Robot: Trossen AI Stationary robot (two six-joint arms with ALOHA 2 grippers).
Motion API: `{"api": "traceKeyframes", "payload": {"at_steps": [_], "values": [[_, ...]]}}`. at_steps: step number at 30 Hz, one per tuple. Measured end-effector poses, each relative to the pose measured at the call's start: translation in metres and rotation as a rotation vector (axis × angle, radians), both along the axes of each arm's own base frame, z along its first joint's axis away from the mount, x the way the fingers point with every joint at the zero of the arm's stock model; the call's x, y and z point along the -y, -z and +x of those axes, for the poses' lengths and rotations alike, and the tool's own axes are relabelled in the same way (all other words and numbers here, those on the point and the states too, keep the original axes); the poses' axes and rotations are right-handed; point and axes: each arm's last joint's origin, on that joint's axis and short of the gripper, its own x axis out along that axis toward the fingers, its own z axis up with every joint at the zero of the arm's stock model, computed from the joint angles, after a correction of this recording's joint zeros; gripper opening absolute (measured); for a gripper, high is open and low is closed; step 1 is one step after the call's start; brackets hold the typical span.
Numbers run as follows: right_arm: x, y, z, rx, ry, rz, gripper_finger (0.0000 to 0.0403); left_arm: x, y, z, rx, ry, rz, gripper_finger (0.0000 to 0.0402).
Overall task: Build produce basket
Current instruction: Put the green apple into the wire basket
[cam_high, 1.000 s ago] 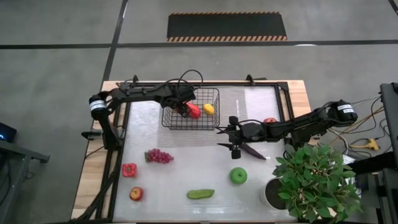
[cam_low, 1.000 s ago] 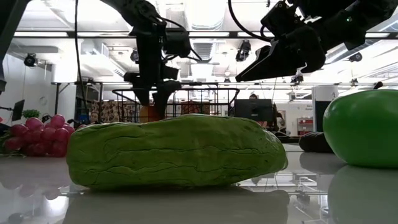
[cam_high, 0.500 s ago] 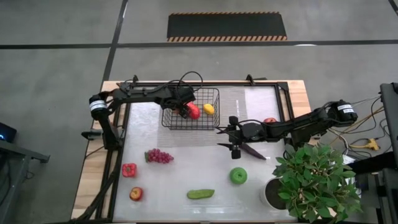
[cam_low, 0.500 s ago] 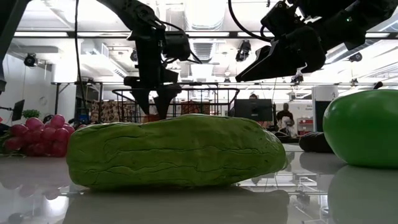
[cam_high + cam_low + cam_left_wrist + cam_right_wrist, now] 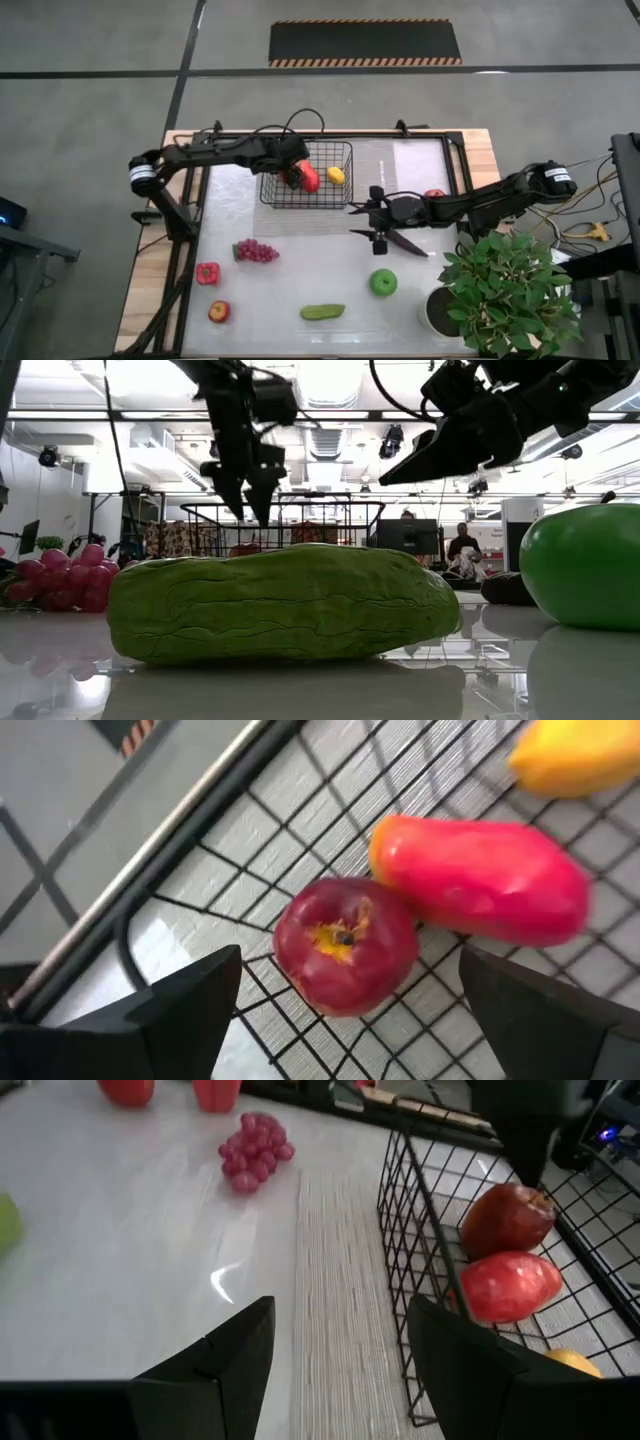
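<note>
The black wire basket [image 5: 307,175] stands at the table's far middle. On its floor lie a red apple [image 5: 345,945], a red pepper [image 5: 480,880] and a yellow lemon [image 5: 580,755]. My left gripper [image 5: 290,171] is open and empty, above the apple at the basket's left side; it also shows in the low view [image 5: 250,505]. My right gripper [image 5: 363,222] is open and empty, in the air right of the basket, near the dark eggplant [image 5: 405,240]. Grapes [image 5: 256,250], another red pepper [image 5: 207,272], a red apple [image 5: 218,311], a cucumber [image 5: 322,311] and a green apple [image 5: 383,282] lie on the table.
Another red apple [image 5: 434,194] lies beside my right arm. A leafy potted plant [image 5: 505,290] stands at the near right corner. The cucumber [image 5: 285,605] and the green apple [image 5: 585,565] lie close to the near edge. Bare table lies between the basket and the grapes [image 5: 252,1145].
My left gripper has risen a little over the basket. The red apple stays on the basket's floor beside the red pepper.
</note>
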Motion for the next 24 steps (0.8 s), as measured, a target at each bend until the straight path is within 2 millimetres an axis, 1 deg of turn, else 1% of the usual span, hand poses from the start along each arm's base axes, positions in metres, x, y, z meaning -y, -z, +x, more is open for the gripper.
{"api": "traceKeyframes", "payload": {"at_steps": [3, 6, 10, 13, 16, 18, 21, 24], "values": [[-0.001, -0.008, 0.0, 0.031, 0.01, 0.034, 0.0215, 0.014, -0.016, -0.003, 0.034, 0.073, 0.028, 0.0354], [-0.006, -0.014, -0.001, 0.053, -0.001, 0.06, 0.0215, 0.035, -0.032, -0.005, 0.082, 0.171, 0.061, 0.0354], [-0.015, -0.02, -0.001, 0.071, -0.017, 0.111, 0.0215, 0.071, -0.053, -0.004, 0.175, 0.356, 0.124, 0.0354], [-0.024, -0.023, 0.0, 0.07, -0.039, 0.142, 0.0215, 0.103, -0.063, -0.002, 0.242, 0.52, 0.178, 0.0354], [-0.035, -0.027, 0.0, 0.017, -0.059, 0.175, 0.0215, 0.132, -0.065, -0.002, 0.318, 0.672, 0.234, 0.0354], [-0.042, -0.032, 0.001, -0.03, -0.066, 0.199, 0.0215, 0.148, -0.064, -0.003, 0.375, 0.747, 0.266, 0.0354], [-0.056, -0.041, -0.001, -0.103, -0.083, 0.232, 0.0215, 0.166, -0.063, -0.007, 0.451, 0.829, 0.308, 0.0354], [-0.071, -0.048, -0.006, -0.184, -0.097, 0.269, 0.0215, 0.176, -0.059, -0.01, 0.488, 0.876, 0.328, 0.0354]]}}
